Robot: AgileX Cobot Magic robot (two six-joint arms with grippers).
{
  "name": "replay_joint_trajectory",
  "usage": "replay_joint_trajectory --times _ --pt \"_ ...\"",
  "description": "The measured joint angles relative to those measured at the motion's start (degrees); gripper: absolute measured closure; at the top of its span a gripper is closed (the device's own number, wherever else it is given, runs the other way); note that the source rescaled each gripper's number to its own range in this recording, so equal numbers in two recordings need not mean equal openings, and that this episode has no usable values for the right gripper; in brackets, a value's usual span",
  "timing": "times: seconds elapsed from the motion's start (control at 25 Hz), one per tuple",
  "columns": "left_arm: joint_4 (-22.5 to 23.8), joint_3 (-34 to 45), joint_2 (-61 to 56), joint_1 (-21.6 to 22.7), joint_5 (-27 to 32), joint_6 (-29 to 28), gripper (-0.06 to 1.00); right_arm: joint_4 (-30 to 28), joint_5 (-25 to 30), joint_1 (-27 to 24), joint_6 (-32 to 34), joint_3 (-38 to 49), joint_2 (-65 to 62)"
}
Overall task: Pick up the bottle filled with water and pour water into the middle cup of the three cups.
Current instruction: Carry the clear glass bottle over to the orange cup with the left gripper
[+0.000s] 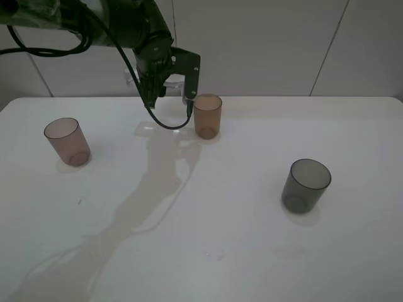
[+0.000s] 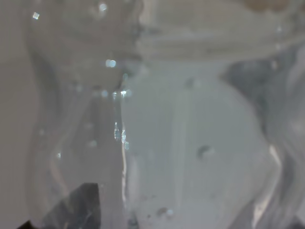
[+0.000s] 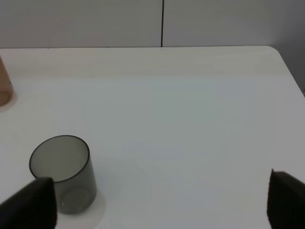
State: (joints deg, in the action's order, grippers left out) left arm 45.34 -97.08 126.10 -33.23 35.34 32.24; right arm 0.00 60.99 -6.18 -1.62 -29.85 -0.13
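My left gripper (image 1: 170, 97) is shut on the clear bottle (image 1: 175, 84) and holds it above the table at the back, just left of the amber middle cup (image 1: 208, 116). The bottle (image 2: 157, 143) fills the left wrist view, blurred, with droplets on its wall; I cannot make out the water level. The pinkish-brown cup (image 1: 66, 141) stands at the left. The dark grey cup (image 1: 305, 185) stands at the right and also shows in the right wrist view (image 3: 62, 174). My right gripper (image 3: 159, 205) is open and empty, a little behind the grey cup, and out of the high view.
The white table (image 1: 220, 239) ends in a back edge against the wall and a rounded far right corner (image 3: 274, 50). A black cable (image 1: 167, 124) hangs from the left arm and loops back up to the left gripper.
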Motion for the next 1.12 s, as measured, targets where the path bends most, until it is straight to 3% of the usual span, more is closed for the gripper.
replay_joint_trajectory --times 0.24,1.12 --pt "1.9 0.0 0.0 -0.4 -0.7 0.2 0.93 0.0 0.0 0.0 0.0 0.0 0.0" --pt "2.1 0.0 0.0 -0.5 -0.5 3.5 0.93 0.0 0.0 0.0 0.0 0.0 0.0"
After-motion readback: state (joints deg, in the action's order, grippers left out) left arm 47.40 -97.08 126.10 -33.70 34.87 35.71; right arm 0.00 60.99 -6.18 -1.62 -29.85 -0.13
